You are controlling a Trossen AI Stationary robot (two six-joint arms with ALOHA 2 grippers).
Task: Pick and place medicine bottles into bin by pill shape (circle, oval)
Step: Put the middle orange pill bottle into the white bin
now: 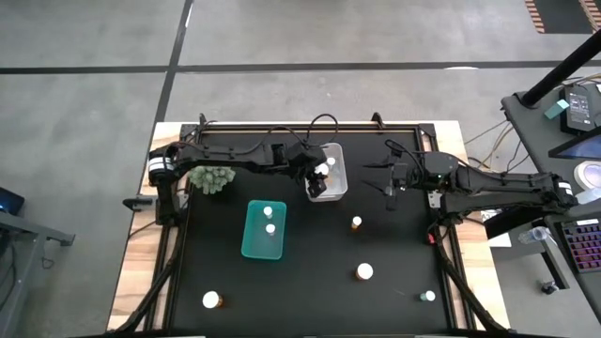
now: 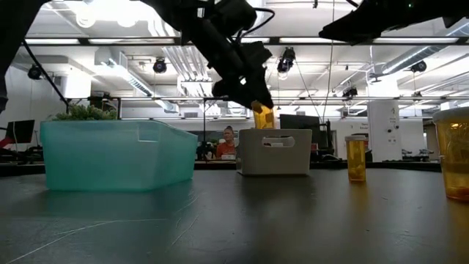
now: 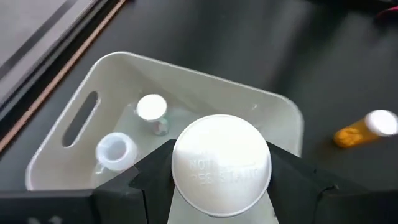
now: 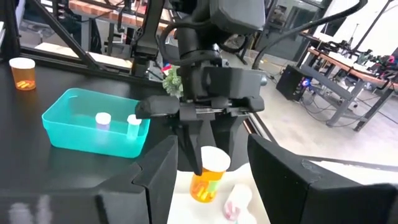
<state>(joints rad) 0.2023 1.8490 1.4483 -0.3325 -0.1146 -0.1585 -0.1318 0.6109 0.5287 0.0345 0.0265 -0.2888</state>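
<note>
My left gripper (image 1: 319,178) is shut on an amber medicine bottle with a white cap (image 3: 221,163), over the near end of the white bin (image 1: 336,160). Two small bottles (image 3: 151,107) (image 3: 116,149) lie in that bin. The teal bin (image 1: 264,229) holds two white-capped bottles (image 4: 102,120). Several more bottles stand on the black table, for example one in the middle (image 1: 357,222) and one nearer the front (image 1: 364,271). My right gripper (image 1: 392,178) is open and empty to the right of the white bin. My left gripper pinches the bottle at its cap end (image 4: 214,159) between its two fingers, which come from above and point down. The amber body (image 2: 263,116) hangs tilted below the fingers. It is clear of the table, just above the white bin's rim (image 2: 275,132).
A green bushy plant (image 1: 214,178) stands left of the bins beside the left arm. More loose bottles stand near the table's front edge at the left (image 1: 213,300) and the right (image 1: 427,296). Open black tabletop lies between them.
</note>
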